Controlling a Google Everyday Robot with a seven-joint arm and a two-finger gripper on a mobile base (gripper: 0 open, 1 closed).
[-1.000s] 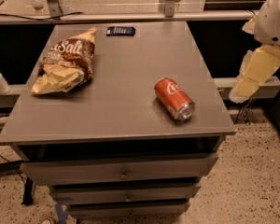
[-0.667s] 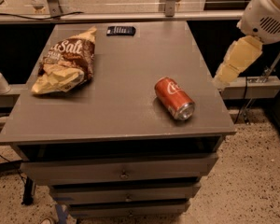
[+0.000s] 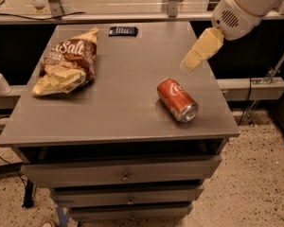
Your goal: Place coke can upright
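Grey worktop [image 3: 123, 108] tops a stack of drawers [image 3: 125, 174]. A beige end effector [image 3: 188, 64] hangs over its right rear; whether it is spread or pressed together, I cannot tell. A brown-and-yellow chip bag [image 3: 66, 67] lies left rear. The coke can [image 3: 177, 100] lies on its side, front right, apart from the end effector. A flat black device [image 3: 123, 30] sits at the back edge.

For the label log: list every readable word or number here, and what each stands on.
"Salt": white letters on the brown-and-yellow crinkled chip bag; smaller print blurred.
Small red aluminium coke can, lying on its side: white script, too blurred to read.
Small flat black device: nothing legible.
Cream gripper, hovering behind the can: no markings.
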